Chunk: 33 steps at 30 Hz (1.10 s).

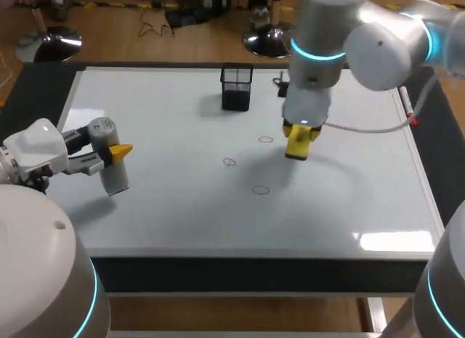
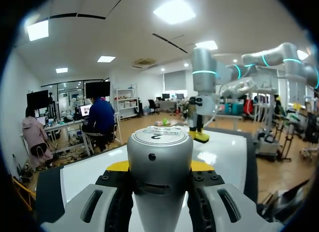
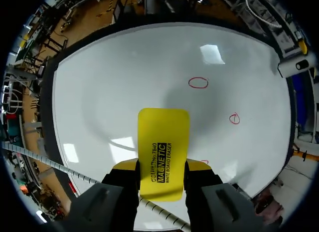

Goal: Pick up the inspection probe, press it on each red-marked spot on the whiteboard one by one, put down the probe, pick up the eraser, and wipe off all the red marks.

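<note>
Broadly, the whiteboard fills the table, and both arms are over it. The right arm comes in from the back right corner and hangs its wrist down over the middle right of the board. The left arm is held up along the left edge.

A black mesh pen holder stands upright near the back edge, and a marker lies along the right edge.

The left gripper pinches the probe, a silver cylinder held roughly upright, with one finger on each side of its body. Its lower end is clear of the board.

The right gripper has its fingers pressed against the two long sides of the yellow eraser, which sticks out ahead of them towards the board (its shadow falls on the white surface below).

Three red marks are drawn mid-board, well apart from the probe: one ring just beside the eraser, one with a stroke inside it, and one nearest the front.
</note>
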{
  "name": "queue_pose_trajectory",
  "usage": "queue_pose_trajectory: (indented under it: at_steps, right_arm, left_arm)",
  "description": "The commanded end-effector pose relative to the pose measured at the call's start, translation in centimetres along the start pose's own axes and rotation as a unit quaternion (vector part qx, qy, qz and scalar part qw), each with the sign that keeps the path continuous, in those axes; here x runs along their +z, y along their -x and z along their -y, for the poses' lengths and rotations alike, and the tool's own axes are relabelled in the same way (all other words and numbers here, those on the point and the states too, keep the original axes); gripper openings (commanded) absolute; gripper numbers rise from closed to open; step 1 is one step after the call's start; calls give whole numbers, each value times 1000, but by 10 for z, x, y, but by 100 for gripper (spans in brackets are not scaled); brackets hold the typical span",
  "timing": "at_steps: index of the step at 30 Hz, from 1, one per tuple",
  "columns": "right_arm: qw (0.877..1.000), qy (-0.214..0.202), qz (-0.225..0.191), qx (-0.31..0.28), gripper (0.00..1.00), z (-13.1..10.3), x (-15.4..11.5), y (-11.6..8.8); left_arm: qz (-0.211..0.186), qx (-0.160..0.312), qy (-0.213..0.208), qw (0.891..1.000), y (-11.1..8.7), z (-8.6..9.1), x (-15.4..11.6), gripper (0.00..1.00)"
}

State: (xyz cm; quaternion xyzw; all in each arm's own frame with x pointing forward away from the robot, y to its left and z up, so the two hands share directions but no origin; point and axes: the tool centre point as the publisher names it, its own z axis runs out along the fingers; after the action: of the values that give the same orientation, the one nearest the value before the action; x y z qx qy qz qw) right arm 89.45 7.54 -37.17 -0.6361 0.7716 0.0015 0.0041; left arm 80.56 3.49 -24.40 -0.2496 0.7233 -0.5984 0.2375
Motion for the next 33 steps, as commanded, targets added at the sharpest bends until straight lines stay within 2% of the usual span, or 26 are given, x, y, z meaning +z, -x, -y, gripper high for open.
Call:
queue_pose_trajectory:
  at_steps: [1, 22, 33]
  right_arm:
    - [1000, 9, -3, -8, 0, -2, -5, 6]
    - [1000, 9, -3, -8, 0, -2, -5, 6]
    - [996, 21, -9, -84, 0, -16, 16, 77]
  left_arm:
    - [1, 0, 0, 1000, 0, 1, 1, 0]
    - [1, 0, 0, 1000, 0, 1, 1, 0]
    - [1, 0, 0, 1000, 0, 1, 1, 0]
